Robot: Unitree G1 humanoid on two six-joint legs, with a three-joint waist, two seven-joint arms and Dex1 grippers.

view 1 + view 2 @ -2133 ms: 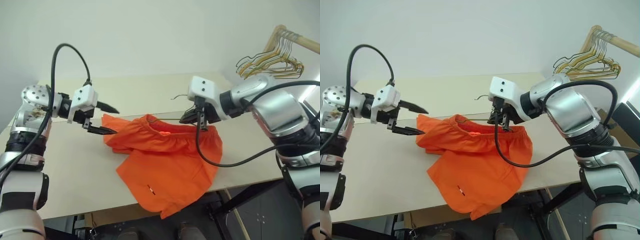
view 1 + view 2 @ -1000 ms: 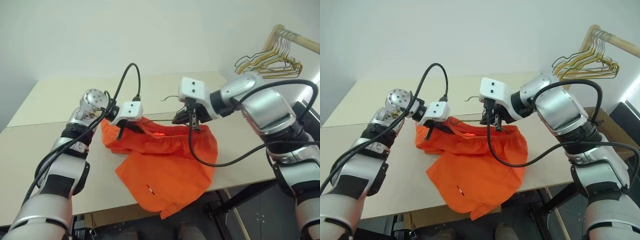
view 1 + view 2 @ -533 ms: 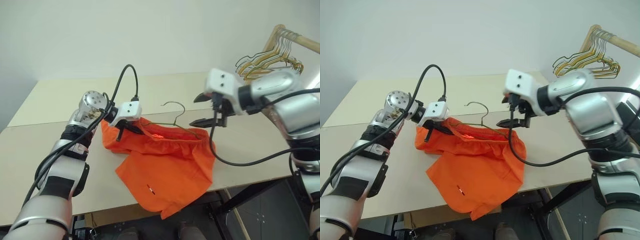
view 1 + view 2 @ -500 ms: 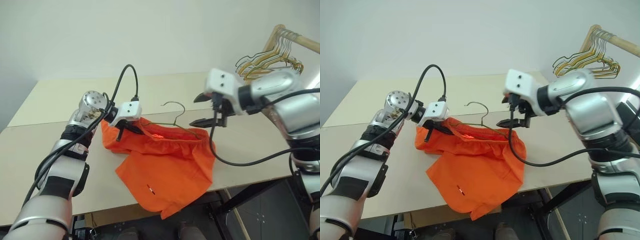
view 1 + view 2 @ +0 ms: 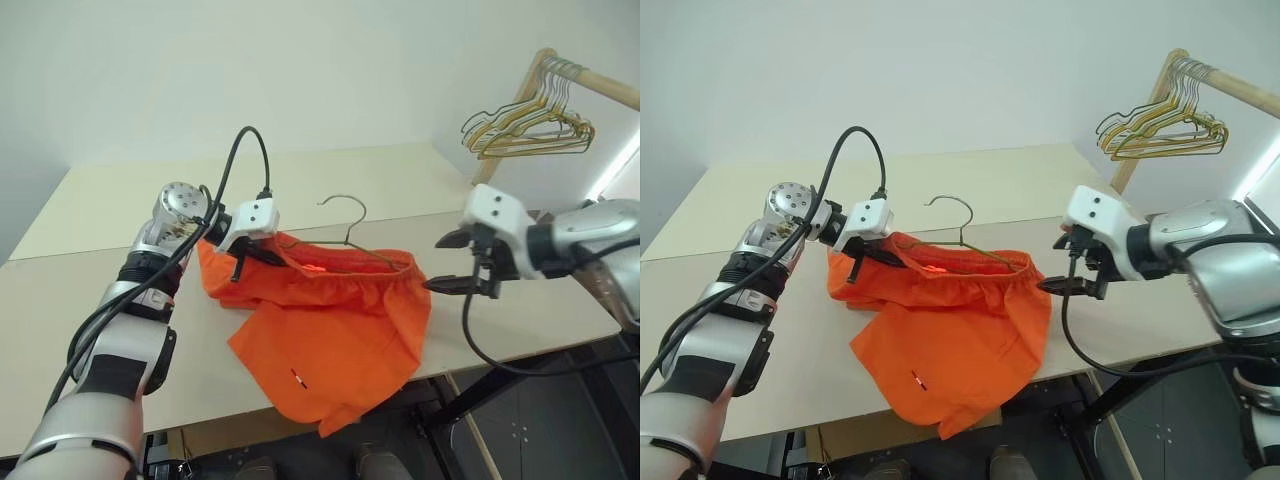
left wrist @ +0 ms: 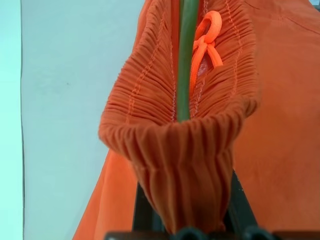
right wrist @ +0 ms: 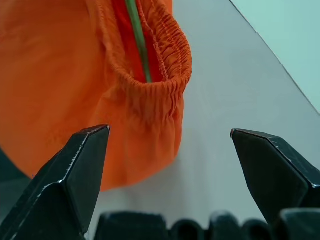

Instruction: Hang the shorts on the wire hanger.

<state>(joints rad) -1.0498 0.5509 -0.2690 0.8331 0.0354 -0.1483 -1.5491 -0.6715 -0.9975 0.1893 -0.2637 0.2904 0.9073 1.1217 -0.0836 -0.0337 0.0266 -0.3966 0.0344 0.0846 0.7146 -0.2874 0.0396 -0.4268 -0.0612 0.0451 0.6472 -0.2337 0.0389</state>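
Right pincer [image 5: 447,263]: released from the wire hanger [image 5: 352,236], fingers now spread wide, withdrawn toward 3 o'clock to just beside the waistband end of the shorts [image 5: 335,320]. Hanger hook: freed and now exposed above the waistband. Left pincer [image 5: 255,258]: moved in from 9 o'clock earlier and clamped onto the opposite waistband end.

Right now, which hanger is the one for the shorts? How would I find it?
Look at the beige table, then at the orange shorts lying on it. The wire hanger is the single thin grey-green one, its hook poking up from the waistband and its wire running inside. The bunch of gold and green hangers hangs on a wooden rail, away from the table.
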